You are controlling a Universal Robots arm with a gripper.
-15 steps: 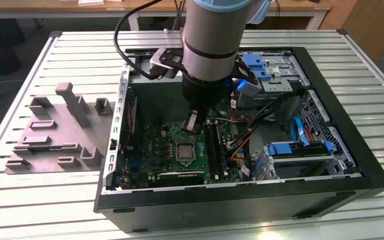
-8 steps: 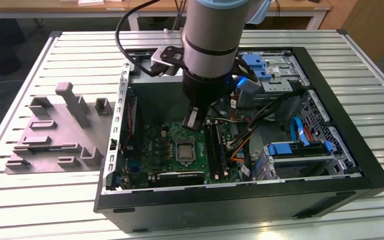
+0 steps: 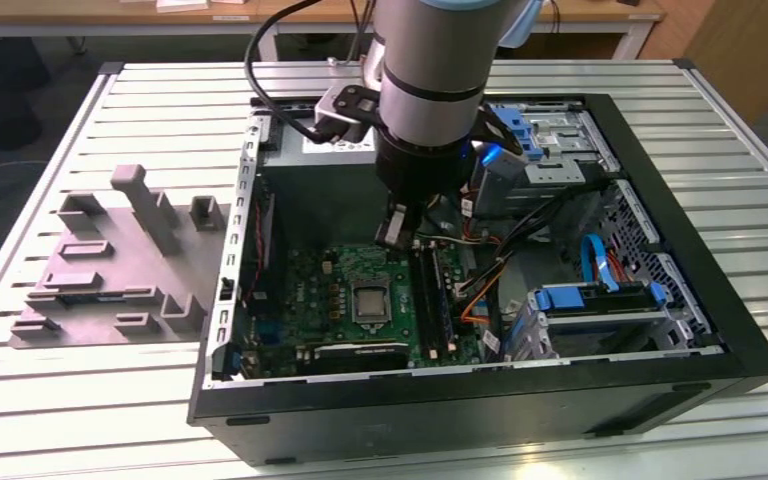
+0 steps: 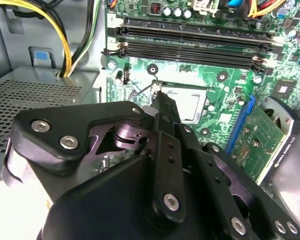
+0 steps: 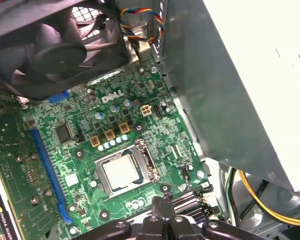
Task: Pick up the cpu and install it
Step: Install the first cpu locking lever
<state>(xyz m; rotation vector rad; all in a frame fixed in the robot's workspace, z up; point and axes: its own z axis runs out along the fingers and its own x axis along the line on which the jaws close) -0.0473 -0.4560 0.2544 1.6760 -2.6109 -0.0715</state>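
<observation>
My tool point(image 3: 396, 228) hung inside the open computer case point(image 3: 704, 330), above the green motherboard point(image 3: 315, 292), near the memory slots point(image 4: 190, 42). The cpu point(image 5: 121, 171) lay flat in its socket frame point(image 5: 146, 159) on the board, its pale metal top showing in both wrist views; in the second wrist view my own fingers point(image 4: 166, 112) covered part of it. In the first wrist view the fingertips pressed together with nothing between them, so the tool was clenched and empty. My arm's body blocked much of the case's back half in the exterior view. The fan point(image 5: 55, 50) was cut off at the frame edge. The grey moulded fixture point(image 3: 111, 270) sat on the slatted table point(image 3: 64, 390), towards the exterior view's left.
</observation>
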